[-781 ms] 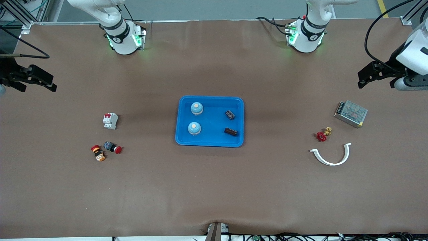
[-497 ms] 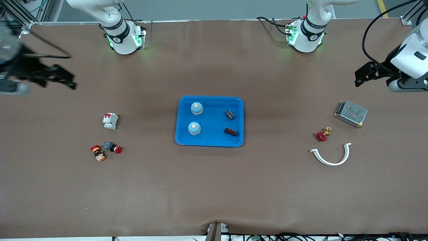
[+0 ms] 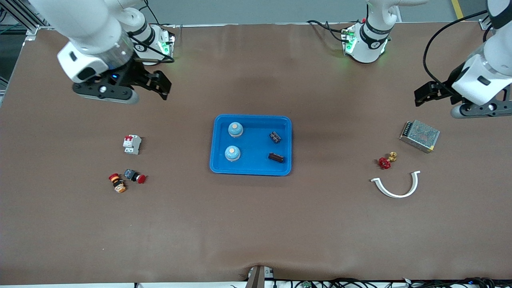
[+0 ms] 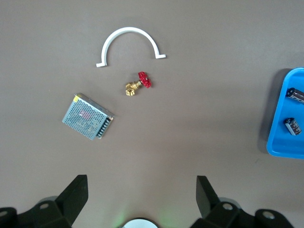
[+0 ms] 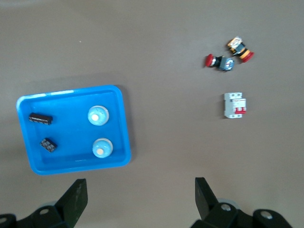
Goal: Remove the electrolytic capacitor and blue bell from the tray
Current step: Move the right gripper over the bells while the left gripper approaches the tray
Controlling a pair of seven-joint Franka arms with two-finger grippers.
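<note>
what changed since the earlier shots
The right gripper has swung in from the table's edge at the right arm's end toward the tray, open and empty. The left gripper shifted slightly, also open and empty. Both bells and both capacitors stayed in the tray.

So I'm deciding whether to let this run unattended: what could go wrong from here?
Two blue bells sit close together in the tray, so fingers closing on one may bump the other. The two capacitors are small, dark and lying flat, so a pinch could slip or snag the rim. Both hands, right hand and left hand, are open and off to the sides; reaching in together risks a clash over the tray.
</note>
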